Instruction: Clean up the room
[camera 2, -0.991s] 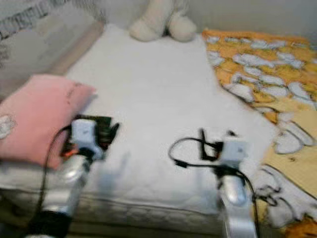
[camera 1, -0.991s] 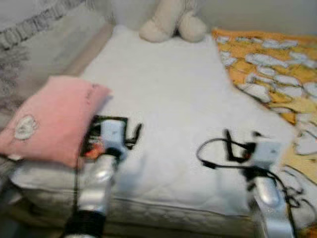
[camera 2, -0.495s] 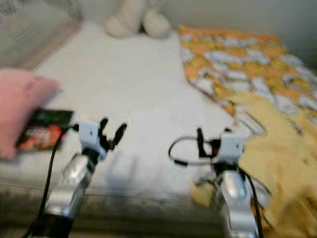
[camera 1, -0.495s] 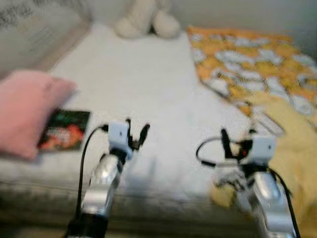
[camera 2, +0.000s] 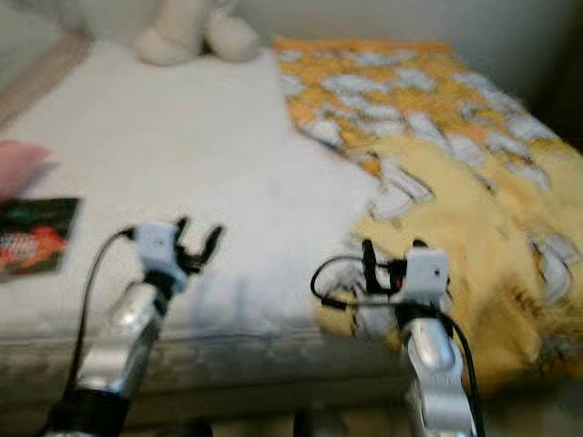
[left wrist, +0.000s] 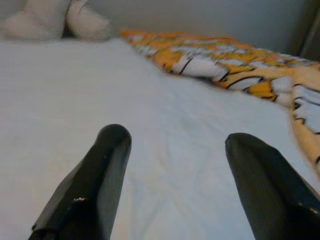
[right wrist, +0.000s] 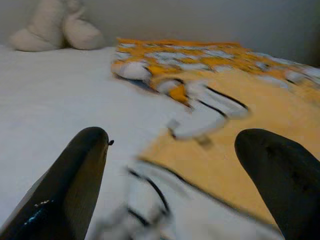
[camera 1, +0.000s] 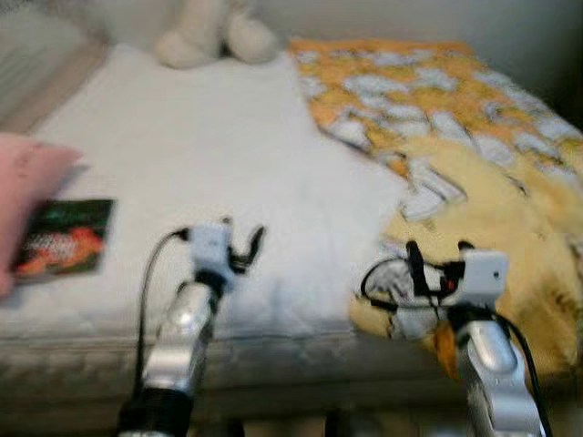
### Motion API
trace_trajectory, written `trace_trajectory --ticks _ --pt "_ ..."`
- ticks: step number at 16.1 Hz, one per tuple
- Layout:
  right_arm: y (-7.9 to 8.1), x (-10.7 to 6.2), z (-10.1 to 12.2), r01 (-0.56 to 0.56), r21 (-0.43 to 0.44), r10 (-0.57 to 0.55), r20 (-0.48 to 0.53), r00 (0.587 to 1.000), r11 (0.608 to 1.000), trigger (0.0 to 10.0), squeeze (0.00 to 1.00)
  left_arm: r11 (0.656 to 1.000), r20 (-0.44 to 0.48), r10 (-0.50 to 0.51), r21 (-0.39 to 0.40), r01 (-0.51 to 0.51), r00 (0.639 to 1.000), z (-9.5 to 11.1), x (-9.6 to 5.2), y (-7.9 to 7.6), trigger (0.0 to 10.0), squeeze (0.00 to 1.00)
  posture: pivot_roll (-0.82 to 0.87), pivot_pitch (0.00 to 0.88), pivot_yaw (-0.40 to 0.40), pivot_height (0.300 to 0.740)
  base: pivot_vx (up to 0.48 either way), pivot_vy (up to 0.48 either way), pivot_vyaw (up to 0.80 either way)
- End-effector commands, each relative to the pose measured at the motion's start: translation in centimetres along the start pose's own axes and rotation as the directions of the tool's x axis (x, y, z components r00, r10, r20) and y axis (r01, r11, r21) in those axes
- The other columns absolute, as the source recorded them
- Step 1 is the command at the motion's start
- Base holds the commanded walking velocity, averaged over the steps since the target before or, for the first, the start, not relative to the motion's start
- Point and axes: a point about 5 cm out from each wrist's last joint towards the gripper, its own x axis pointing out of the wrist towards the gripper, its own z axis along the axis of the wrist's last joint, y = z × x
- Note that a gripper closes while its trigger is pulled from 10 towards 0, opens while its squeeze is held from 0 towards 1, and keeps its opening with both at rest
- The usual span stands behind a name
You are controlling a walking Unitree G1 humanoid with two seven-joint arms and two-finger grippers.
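The whole view swings to the right compared with a second ago, so the robot is turning, not the things moving: the pink pillow [camera 1: 23,196] that sat well in view is now a sliver at nine o'clock, and the orange and yellow blanket [camera 1: 474,173] takes up the bed from one o'clock down to four.

The dark book [camera 1: 64,237] lies flat on the white mattress [camera 1: 209,137] just beside the pillow, well apart from both arms. The plush toy [camera 1: 214,36] sits at twelve o'clock against the wall.

The left gripper [camera 1: 239,246] hangs over the near edge of the mattress with its fingers [left wrist: 107,165] spread apart and nothing between them. The right gripper [camera 1: 435,259] hovers at five o'clock over the rumpled near corner of the blanket, fingers [right wrist: 82,165] also spread wide and holding nothing.

I read the turn as the robot picking the blanket as its next tidying job, leaving the book for later. The pictures are blurred, so I cannot say whether the right fingers touch the cloth; it looks just short of it.
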Motion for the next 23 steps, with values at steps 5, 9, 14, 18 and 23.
trace_trajectory --ticks 5,9,14,18,23 --pt "-0.6 -0.4 -0.1 0.051 -0.01 -0.051 0.011 0.999 0.999 10.0 0.0 0.998 -0.053 -0.026 0.061 0.029 0.998 -0.7 -0.4 0.0 10.0 0.0 -0.13 0.0 0.018 0.607 0.0 0.0 -0.34" --pt "-0.7 -0.1 0.3 0.057 -0.018 -0.057 0.034 0.998 0.998 10.0 0.0 0.995 -0.015 -0.075 0.064 0.076 0.997 0.4 0.1 -0.9 10.0 0.0 -0.14 0.0 0.025 0.607 0.24 0.0 0.0" --pt "-0.9 -0.8 0.7 0.068 -0.034 -0.066 0.041 0.997 0.997 10.0 0.0 0.988 0.021 -0.141 0.072 0.139 0.99 1.3 0.6 -1.8 10.0 0.0 -0.16 0.0 0.027 0.607 0.48 0.0 0.0" --pt "-1.0 -1.1 0.9 0.064 -0.042 -0.063 0.033 0.997 0.997 10.0 0.0 0.988 0.029 -0.14 0.076 0.137 0.99 1.7 1.2 -1.8 10.0 0.0 -0.18 0.0 0.029 0.607 0.0 0.0 -0.72" --pt "-1.1 -1.2 1.1 0.057 -0.047 -0.056 0.032 0.998 0.997 10.0 0.0 0.985 0.011 -0.159 0.065 0.158 0.987 1.4 1.6 -2.0 10.0 0.0 -0.19 0.0 0.023 0.607 0.0 0.0 -0.69"
